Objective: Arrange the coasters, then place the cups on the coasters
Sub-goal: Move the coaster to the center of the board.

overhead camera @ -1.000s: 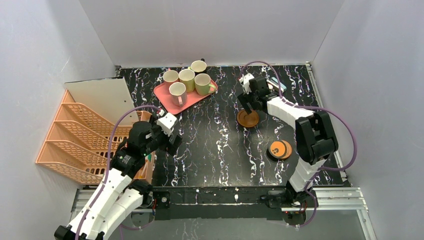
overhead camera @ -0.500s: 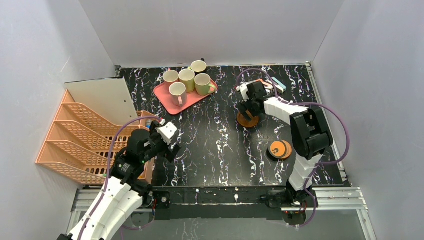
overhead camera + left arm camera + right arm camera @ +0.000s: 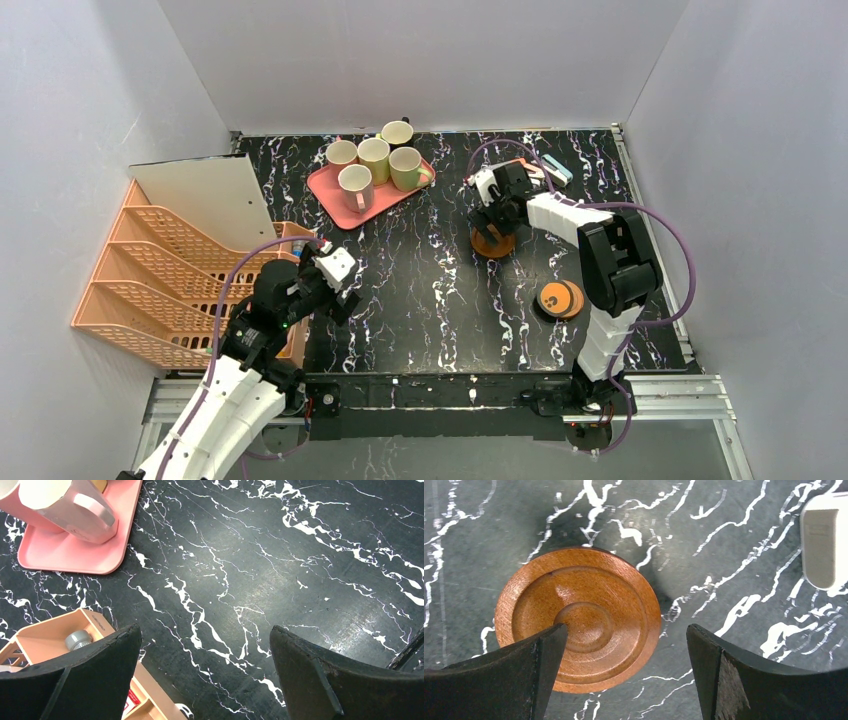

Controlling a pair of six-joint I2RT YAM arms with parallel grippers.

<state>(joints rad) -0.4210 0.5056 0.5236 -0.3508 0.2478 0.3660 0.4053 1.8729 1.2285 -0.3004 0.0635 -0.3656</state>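
Note:
One orange-brown ringed coaster [image 3: 493, 243] [image 3: 579, 615] lies flat on the black marble table, right of centre. My right gripper [image 3: 490, 216] [image 3: 625, 630] presses on it and slides it, open, with the left finger on the disc's middle and the right finger beyond its rim. A short stack of coasters [image 3: 560, 299] rests nearer the right arm. Several cups stand on the pink tray [image 3: 330, 203] at the back; the pale greyish cup [image 3: 355, 186] [image 3: 65, 505] is nearest. My left gripper [image 3: 338, 283] [image 3: 205, 628] hangs open over bare table at the left, holding nothing.
An orange mesh rack [image 3: 150, 280] and a white board [image 3: 205, 195] fill the left side. An orange box [image 3: 50, 645] holding a grey-capped item sits under my left gripper's left finger. A small white and teal object [image 3: 552, 170] [image 3: 824, 540] lies behind the right gripper.
The right gripper has come down and slightly left over the single coaster. The left arm drew back toward the near edge and has since held still.

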